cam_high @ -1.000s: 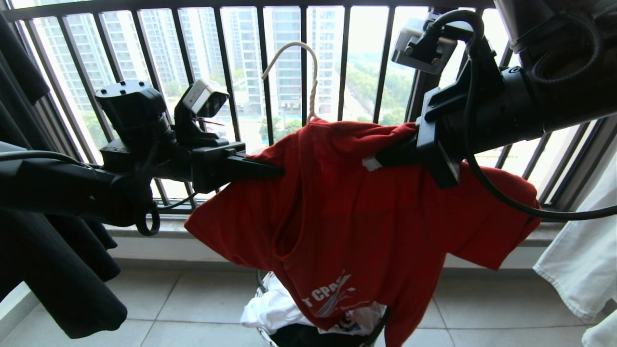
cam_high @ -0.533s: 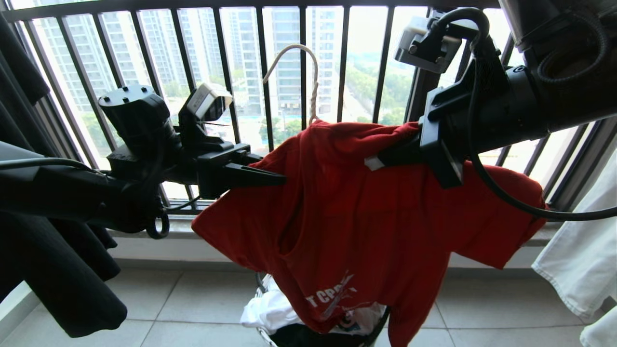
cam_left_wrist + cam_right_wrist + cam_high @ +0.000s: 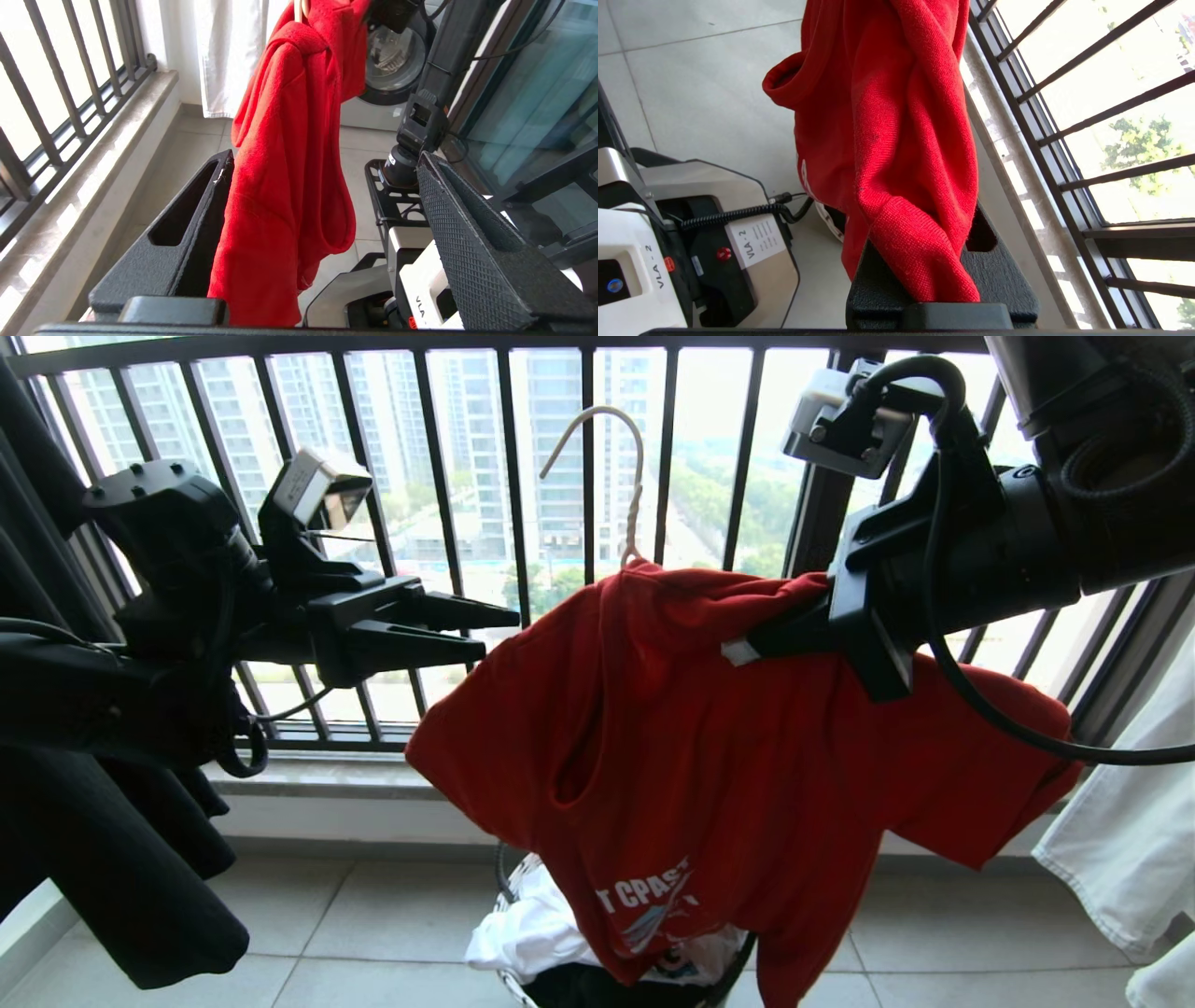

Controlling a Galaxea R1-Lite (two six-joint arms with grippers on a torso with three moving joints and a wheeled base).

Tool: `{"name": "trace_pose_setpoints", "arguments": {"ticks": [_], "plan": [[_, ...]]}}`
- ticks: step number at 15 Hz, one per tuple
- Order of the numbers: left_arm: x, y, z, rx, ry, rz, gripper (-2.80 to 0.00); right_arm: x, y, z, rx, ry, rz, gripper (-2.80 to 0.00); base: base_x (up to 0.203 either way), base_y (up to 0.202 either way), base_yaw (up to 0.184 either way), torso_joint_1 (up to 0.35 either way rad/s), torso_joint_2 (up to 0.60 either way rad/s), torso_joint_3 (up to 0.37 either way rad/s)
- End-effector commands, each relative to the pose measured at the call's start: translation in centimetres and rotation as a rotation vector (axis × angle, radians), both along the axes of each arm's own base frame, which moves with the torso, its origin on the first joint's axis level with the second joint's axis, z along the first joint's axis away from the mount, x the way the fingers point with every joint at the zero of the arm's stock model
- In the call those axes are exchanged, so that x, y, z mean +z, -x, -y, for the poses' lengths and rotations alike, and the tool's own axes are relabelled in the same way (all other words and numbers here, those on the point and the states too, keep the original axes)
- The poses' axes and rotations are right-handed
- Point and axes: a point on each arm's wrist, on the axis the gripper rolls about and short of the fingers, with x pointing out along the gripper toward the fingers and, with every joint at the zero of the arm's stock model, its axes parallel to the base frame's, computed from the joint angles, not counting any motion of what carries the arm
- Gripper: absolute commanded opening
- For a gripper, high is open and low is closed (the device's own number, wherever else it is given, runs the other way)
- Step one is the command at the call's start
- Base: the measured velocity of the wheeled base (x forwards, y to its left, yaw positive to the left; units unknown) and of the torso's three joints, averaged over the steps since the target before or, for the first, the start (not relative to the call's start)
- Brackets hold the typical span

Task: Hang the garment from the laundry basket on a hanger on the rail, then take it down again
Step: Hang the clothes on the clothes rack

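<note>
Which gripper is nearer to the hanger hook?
Right. The right gripper is shut on the red shirt just below the hanger hook; the left gripper is open, farther off beside the shirt.

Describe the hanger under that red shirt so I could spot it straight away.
Look at the dark barred window railing, then at the red shirt held up before its middle. The hanger is the thin white wire hook rising from the shirt's top; the rest is hidden under cloth. Nothing else nearby is pale, slim and curved.
</note>
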Motion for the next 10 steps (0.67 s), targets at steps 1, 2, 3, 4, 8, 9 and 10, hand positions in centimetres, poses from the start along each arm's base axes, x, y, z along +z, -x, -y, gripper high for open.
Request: {"name": "trace_pose_setpoints", "arguments": {"ticks": [1, 2, 3, 4, 8, 9, 10], "plan": [[2.4, 1.6, -1.4, 0.031, 0.007, 0.053, 0.0, 0.0, 0.0, 0.5, -0.013, 0.003, -0.005, -2.8, 0.0, 0.0, 0.0, 0.0, 0.0, 0.0], [3.6, 2.3, -2.3, 0.058, 0.008, 0.041, 0.0, 0.1, 0.1, 0.7, -0.015, -0.001, -0.003, -2.8, 0.0, 0.0, 0.0, 0.0, 0.0, 0.0], [4.2, 3.0, -3.0, 0.076, 0.008, 0.032, 0.0, 0.3, 0.3, 0.9, -0.024, -0.012, -0.007, -2.8, 0.0, 0.0, 0.0, 0.0, 0.0, 0.0], [4.4, 3.6, -3.8, 0.102, 0.007, 0.015, 0.0, 0.6, 0.6, 1.1, -0.04, -0.033, -0.016, -2.8, 0.0, 0.0, 0.0, 0.0, 0.0, 0.0], [3.6, 6.7, -7.8, 0.253, 0.006, -0.084, -2.8, 1.4, 0.3, 1.8, -0.102, -0.07, 0.03, -2.8, 0.0, 0.0, 0.0, 0.0, 0.0, 0.0], [3.8, 7.5, -8.9, 0.3, 0.012, -0.129, -2.8, 1.6, -0.1, 2.1, -0.152, -0.1, 0.044, -2.8, 0.0, 0.0, 0.0, 0.0, 0.0, 0.0], [4.1, 8.2, -10.0, 0.348, 0.02, -0.164, -2.8, 1.9, -0.4, 2.2, -0.201, -0.139, 0.057, -2.8, 0.0, 0.0, 0.0, 0.0, 0.0, 0.0]]}}
